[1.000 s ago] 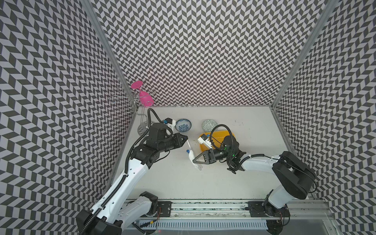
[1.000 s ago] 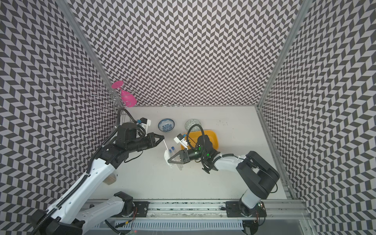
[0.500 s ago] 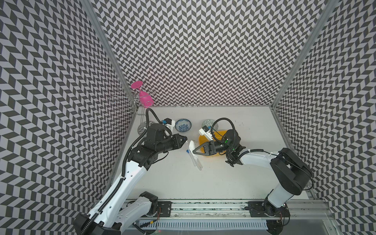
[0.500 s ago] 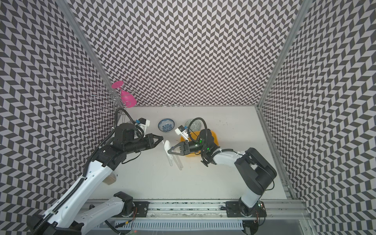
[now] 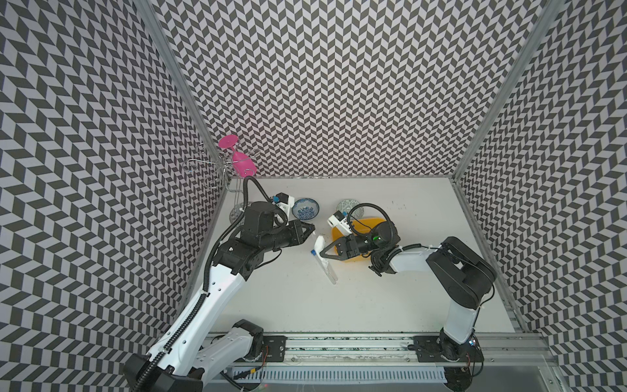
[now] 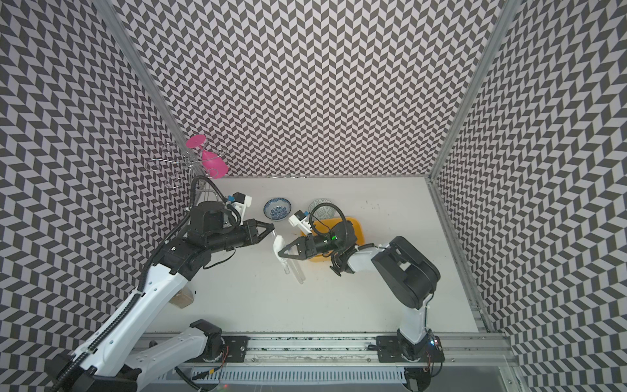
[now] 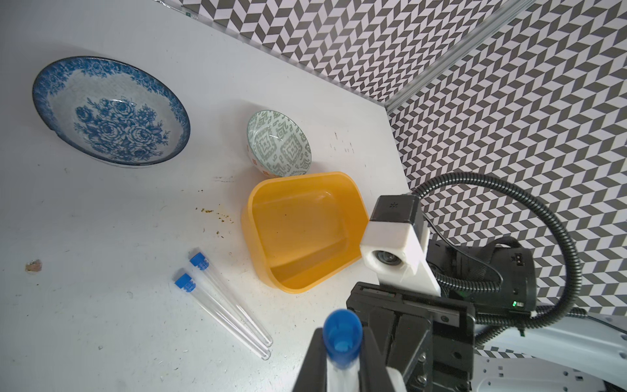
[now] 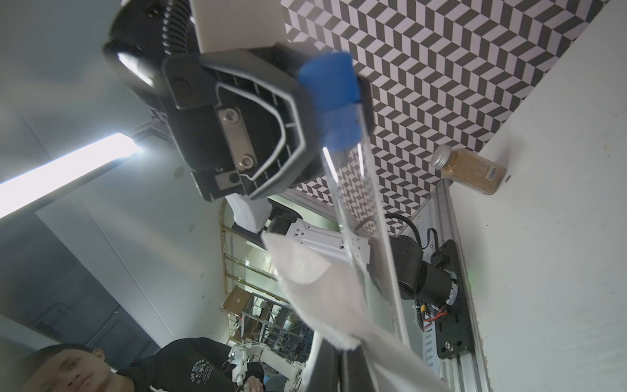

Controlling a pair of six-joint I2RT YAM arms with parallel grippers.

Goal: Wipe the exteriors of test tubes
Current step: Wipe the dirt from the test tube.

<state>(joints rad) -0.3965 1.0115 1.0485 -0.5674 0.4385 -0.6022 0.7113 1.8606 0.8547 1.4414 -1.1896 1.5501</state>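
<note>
Overall light: bright, diffuse across the matte white tabletop (image 5: 373,298) in both top views.
Source: long white ceiling strip lamp (image 8: 68,169), blown out, right wrist view.
Shadows: faint, soft-edged, just beside the orange-yellow plastic tub (image 7: 305,234).
Glare: thin streaks along the clear blue-capped tube (image 8: 356,203).
Blur: its cap and the white fibrous tissue (image 8: 322,288), near the lens.
Edges: chevron-patterned wall panels (image 5: 84,169) splay outward.

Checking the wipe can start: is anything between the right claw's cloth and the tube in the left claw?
Nothing visible does. The white cloth in the right claw seems to lie against the clear, blue-capped test tube held by the left claw.
</note>
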